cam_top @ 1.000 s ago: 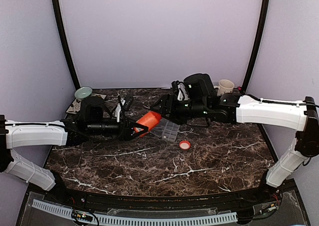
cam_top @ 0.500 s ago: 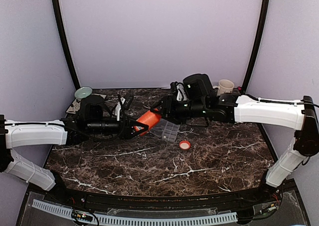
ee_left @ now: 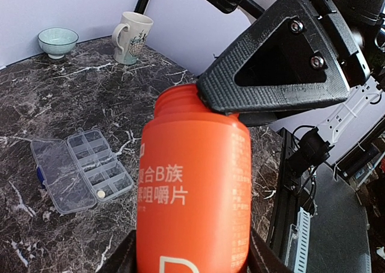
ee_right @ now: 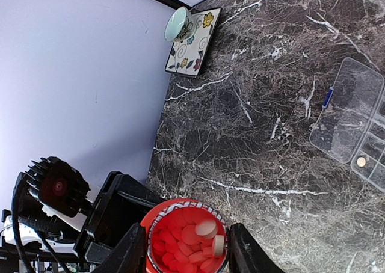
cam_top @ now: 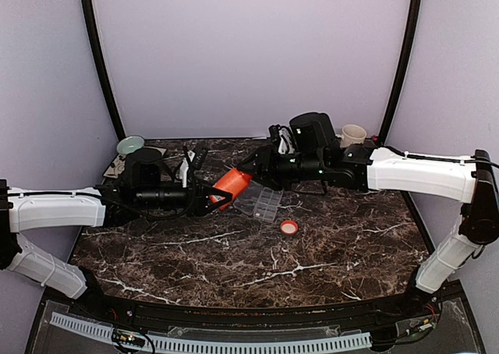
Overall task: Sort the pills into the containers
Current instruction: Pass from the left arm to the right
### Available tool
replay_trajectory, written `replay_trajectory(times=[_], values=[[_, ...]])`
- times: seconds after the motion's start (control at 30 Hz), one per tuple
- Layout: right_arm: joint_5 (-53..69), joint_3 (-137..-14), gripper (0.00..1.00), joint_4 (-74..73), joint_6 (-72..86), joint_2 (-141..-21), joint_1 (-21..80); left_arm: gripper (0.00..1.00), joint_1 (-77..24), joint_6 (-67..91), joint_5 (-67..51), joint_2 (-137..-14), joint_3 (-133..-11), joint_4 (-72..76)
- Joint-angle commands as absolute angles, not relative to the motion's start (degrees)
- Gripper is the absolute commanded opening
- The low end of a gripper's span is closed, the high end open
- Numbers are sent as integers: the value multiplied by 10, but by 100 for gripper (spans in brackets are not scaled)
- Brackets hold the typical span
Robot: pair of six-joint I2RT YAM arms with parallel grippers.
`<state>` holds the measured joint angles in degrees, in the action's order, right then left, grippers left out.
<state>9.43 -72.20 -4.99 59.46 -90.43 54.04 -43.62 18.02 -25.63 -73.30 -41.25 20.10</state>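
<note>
My left gripper (cam_top: 212, 196) is shut on the body of an orange pill bottle (cam_top: 232, 183) and holds it tilted above the table. It fills the left wrist view (ee_left: 192, 195). The bottle has no cap, and its mouth shows many pills (ee_right: 187, 240). My right gripper (ee_right: 187, 249) is shut on the bottle too. Its fingers (ee_right: 129, 252) stand on either side of the bottle's mouth, close to the rim. The clear organiser box (cam_top: 262, 202) lies open on the table under the bottle, with one pale pill (ee_left: 100, 193) in a compartment. It also shows in the right wrist view (ee_right: 352, 119).
A red bottle cap (cam_top: 289, 227) lies on the table right of the box. A mug (cam_top: 353, 135) stands at the back right. A pale bowl (cam_top: 131, 145) sits by a patterned plate (ee_right: 194, 41) at the back left.
The left gripper and the bottle have risen slightly. The bottle's mouth is tilted a little higher. The right gripper stays at the mouth.
</note>
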Motion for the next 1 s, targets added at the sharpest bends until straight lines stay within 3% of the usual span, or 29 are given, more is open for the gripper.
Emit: replay_trajectory(times=[0.0, 0.27, 0.5, 0.97], values=[[112, -735, 9, -29, 574, -909, 543, 0, -441, 177, -272, -739, -439, 219], [105, -741, 0, -42, 564, -908, 542, 5, -441, 177, -269, -747, -446, 214], [94, -747, 0, -58, 551, -909, 542, 22, -440, 178, -264, -751, -449, 212], [73, -767, 0, -98, 520, -909, 542, 42, -441, 174, -258, -755, -449, 211]])
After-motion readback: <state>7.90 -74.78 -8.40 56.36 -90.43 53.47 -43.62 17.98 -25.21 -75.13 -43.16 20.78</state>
